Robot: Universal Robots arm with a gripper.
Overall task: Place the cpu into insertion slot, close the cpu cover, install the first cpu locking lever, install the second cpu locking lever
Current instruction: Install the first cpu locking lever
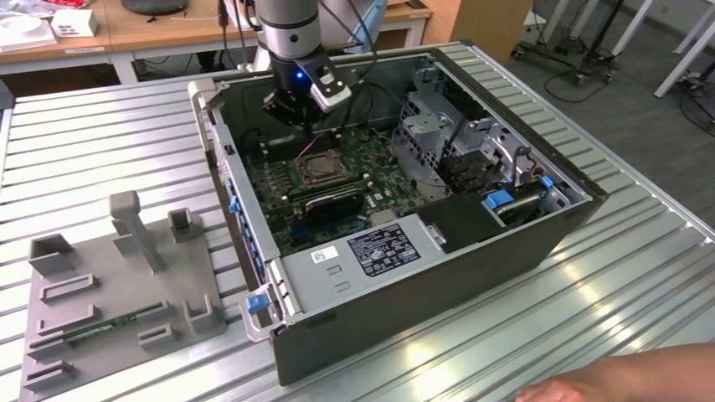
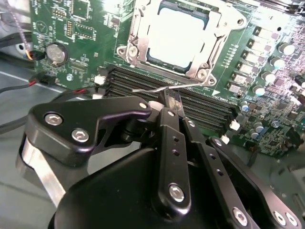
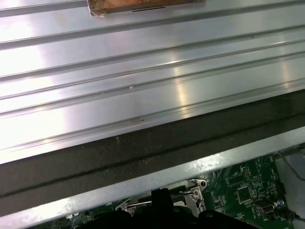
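In the exterior view my gripper (image 1: 293, 113) reaches down inside the open computer case, just behind the insertion slot (image 1: 318, 167). The second wrist view shows the cpu (image 2: 178, 33), silvery-grey, lying in the slot with the cpu cover (image 2: 217, 24) folded flat around it. A thin wire locking lever (image 2: 143, 89) stands out over the memory slots. It runs right at the tips of my gripper (image 2: 170, 98), whose fingers are shut together. I cannot tell whether the wire is pinched or only touched. The first wrist view shows the lever (image 3: 143, 204) beside the gripper (image 3: 161, 194).
Long memory slots (image 2: 200, 107) lie between the gripper and the socket, and a coin battery (image 2: 56, 53) sits to one side. The case wall (image 1: 223, 167), drive cage (image 1: 447, 142) and power supply (image 1: 369, 251) hem the board in. A grey fixture (image 1: 112, 285) and a hand (image 1: 625, 381) are outside.
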